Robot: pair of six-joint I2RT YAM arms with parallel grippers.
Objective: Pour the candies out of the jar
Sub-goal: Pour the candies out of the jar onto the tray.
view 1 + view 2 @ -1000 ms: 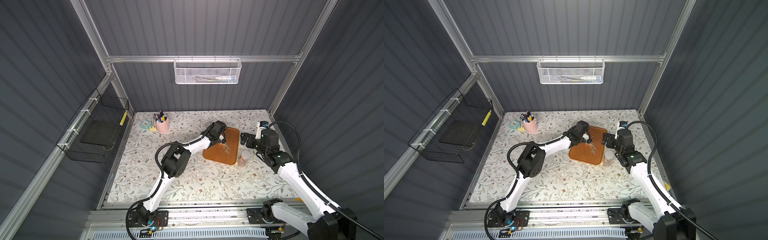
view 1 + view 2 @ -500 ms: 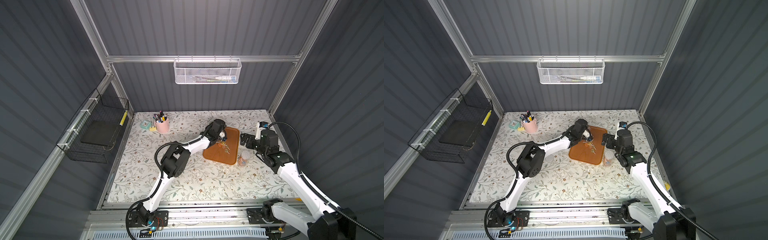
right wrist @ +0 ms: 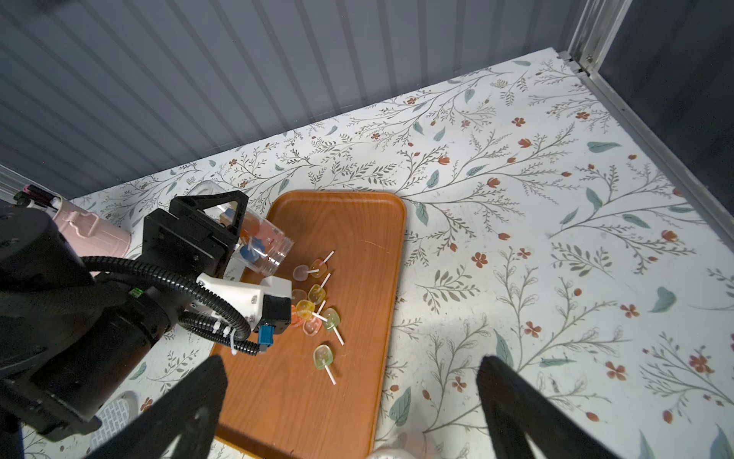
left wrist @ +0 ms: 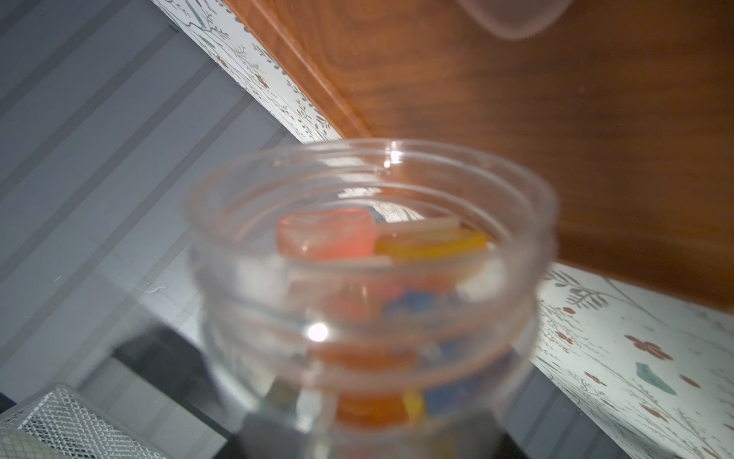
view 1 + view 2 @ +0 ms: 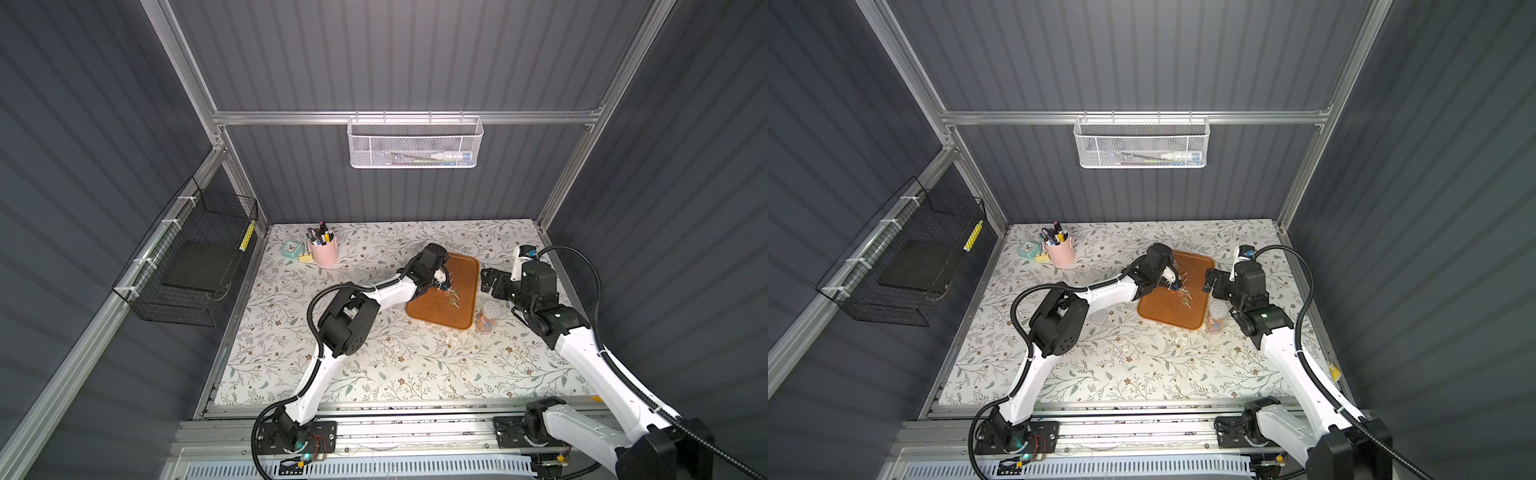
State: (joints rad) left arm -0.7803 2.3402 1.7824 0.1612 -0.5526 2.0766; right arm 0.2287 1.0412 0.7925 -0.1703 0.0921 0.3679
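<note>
In the right wrist view the left gripper (image 3: pixel 214 226) is clamped on a clear plastic screw-top jar (image 3: pixel 264 246), tipped mouth-down over a brown wood-grain rectangular tray (image 3: pixel 341 401). A handful of flat-headed lollipop candies on white sticks (image 3: pixel 313 302) lies just below the mouth. The right gripper (image 3: pixel 348 359) hangs just off the tray's right edge, its jaws wide apart and empty.

In the left wrist view the threaded mouth faces the tray, with pink, orange and blue candies still lodged inside.

In both top views the left wrist has drawn slightly back since a second ago, while the heap looks much the same. The pour appears partway done, and a steeper tilt or a shake is probably needed.
</note>
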